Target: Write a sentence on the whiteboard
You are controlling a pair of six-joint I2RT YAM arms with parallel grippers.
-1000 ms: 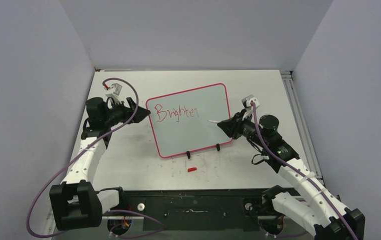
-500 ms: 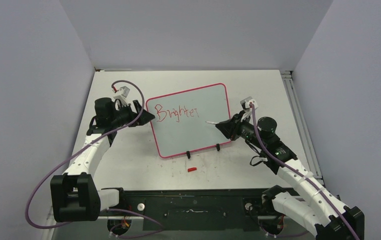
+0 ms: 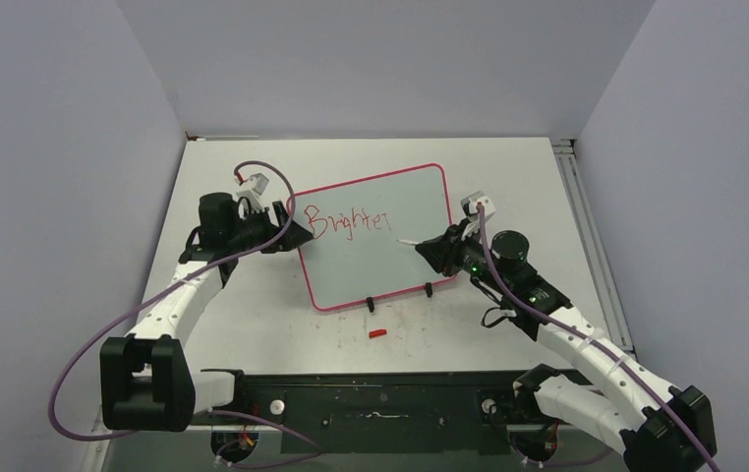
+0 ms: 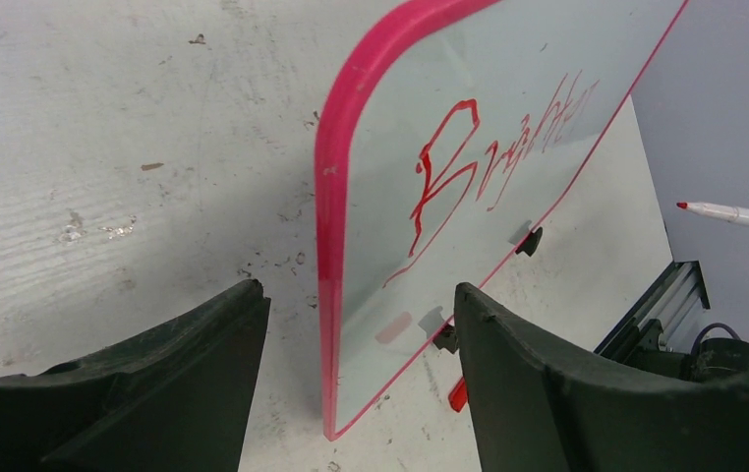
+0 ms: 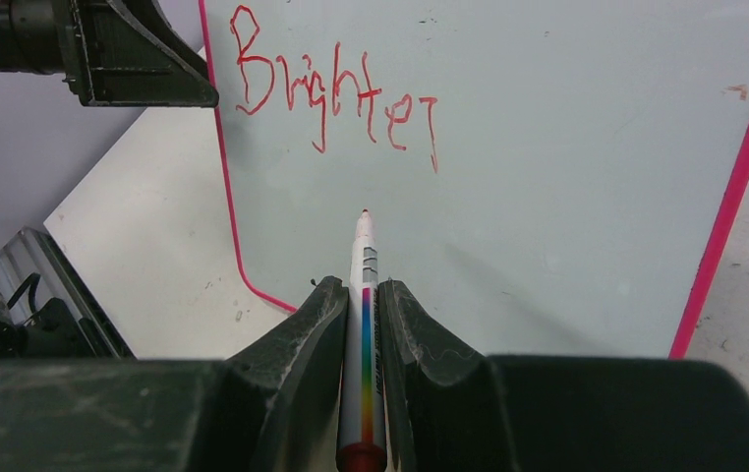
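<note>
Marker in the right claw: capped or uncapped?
Uncapped. The marker shows its bare red tip, aimed at the whiteboard; the right claw is shut on its barrel.

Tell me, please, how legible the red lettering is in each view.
Top external: lettering small yet readable, in soft even light; left wrist: whiteboard steeply foreshortened, far letters smear; right wrist: letters crisp, the marker soft at its near end.

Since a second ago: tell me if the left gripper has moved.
Yes. The left gripper has shifted right, up to the left edge of the whiteboard, which has not moved.
</note>
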